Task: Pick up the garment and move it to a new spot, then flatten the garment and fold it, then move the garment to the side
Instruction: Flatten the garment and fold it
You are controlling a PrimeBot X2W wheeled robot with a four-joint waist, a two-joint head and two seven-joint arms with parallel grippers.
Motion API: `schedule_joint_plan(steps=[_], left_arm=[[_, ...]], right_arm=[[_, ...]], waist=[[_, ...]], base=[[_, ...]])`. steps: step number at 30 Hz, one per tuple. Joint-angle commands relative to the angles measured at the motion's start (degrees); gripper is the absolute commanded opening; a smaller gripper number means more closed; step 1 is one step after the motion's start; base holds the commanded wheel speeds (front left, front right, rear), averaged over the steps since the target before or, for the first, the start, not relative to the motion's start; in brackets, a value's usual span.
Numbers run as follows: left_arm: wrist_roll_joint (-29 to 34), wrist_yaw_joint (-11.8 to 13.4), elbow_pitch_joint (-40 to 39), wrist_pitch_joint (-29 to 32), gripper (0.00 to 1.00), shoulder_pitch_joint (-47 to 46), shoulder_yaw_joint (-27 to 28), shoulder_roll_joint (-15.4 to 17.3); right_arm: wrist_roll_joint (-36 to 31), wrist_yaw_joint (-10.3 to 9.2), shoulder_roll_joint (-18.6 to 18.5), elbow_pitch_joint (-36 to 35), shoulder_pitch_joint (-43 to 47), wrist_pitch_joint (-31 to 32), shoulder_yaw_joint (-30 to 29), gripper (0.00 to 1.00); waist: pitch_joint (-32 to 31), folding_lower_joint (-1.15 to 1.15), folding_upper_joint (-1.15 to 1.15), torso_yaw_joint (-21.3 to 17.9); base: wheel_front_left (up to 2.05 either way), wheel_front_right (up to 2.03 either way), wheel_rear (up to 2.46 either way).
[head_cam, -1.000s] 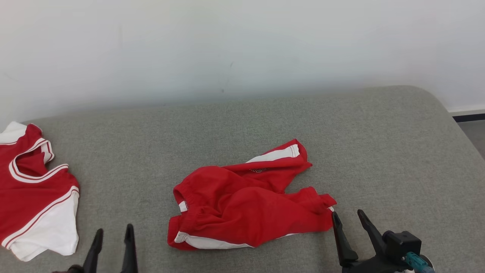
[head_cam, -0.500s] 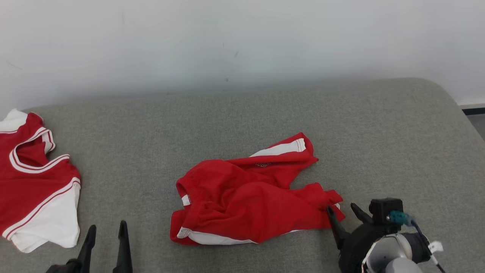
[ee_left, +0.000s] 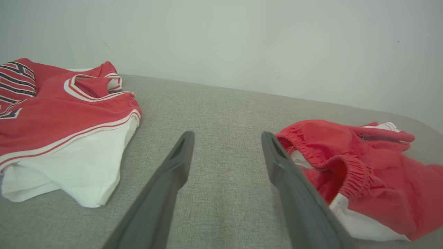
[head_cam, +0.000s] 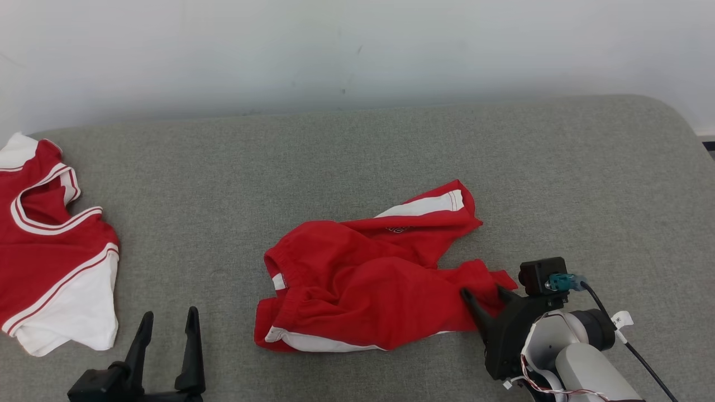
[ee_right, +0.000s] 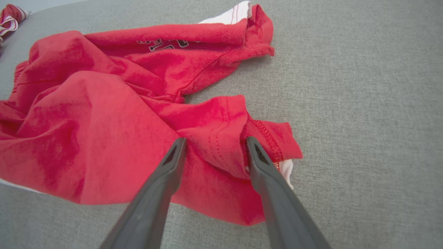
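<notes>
**Right hand straddles a fold of the red shorts, ready to pinch**

At the far left of the grey upholstered worktop [head_cam: 335, 156], a red-and-white jersey top [head_cam: 50, 251] lies crumpled and untouched. It is well apart from the garment being worked on.

Just right of the jersey top, at the bottom edge of the head view, the left hand [head_cam: 170, 314] hovers with its two dark fingers spread wide and nothing between them. It points across bare worktop towards the gap between the two garments. It appears to be waiting until a second grip is needed for flattening.

In the middle lie the red shorts [head_cam: 363, 279], bunched and wrinkled. The elastic waistband faces left, and a white side stripe shows along the near edge and on the far leg. They rest fully on the worktop, so the pick-up has not yet happened.

At the right, the right hand [head_cam: 481, 291] has its fingers [ee_right: 162, 180] parted and pressed down onto the shorts' nearest leg, beside the stitched hem. A raised ridge of red cloth stands between them. The tips seem set either side of that ridge so that closing would trap several layers of cloth. Nothing is gripped yet.

A pale wall [head_cam: 335, 50] runs behind the worktop.
</notes>
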Motion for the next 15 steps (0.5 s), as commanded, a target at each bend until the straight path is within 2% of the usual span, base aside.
schedule_joint_plan(steps=[1, 2, 9, 15], left_arm=[[0.5, -0.3, 0.1, -0.1, 1.0, -0.8, 0.3, -0.1], [0.6, -0.5, 0.2, -0.1, 1.0, -0.9, 0.5, -0.1], [1.3, -1.1, 0.1, -0.1, 1.0, -1.6, 1.2, -0.7], [1.8, -1.6, 0.1, -0.1, 1.0, -2.3, 1.3, -1.0]], right_arm=[[0.3, -0.15, -0.3, 0.3, -0.6, -0.4, 0.3, 0.47], [0.5, -0.15, -0.4, 0.4, -0.9, -0.7, 0.5, 0.0], [2.1, -0.15, -0.3, 1.0, -4.7, -3.6, -0.6, 0.0], [6.8, -0.15, 1.9, 3.0, -10.0, -2.1, -3.8, 0.0]], waist=[[0.2, -0.01, -0.01, 0.1], [0.3, -0.01, -0.01, 0.2], [1.3, -0.01, -0.01, 0.4], [2.4, -0.01, -0.01, 1.1]], base=[[0.0, 0.0, 0.0], [0.0, 0.0, 0.0], [0.0, 0.0, 0.0], [0.0, 0.0, 0.0]])
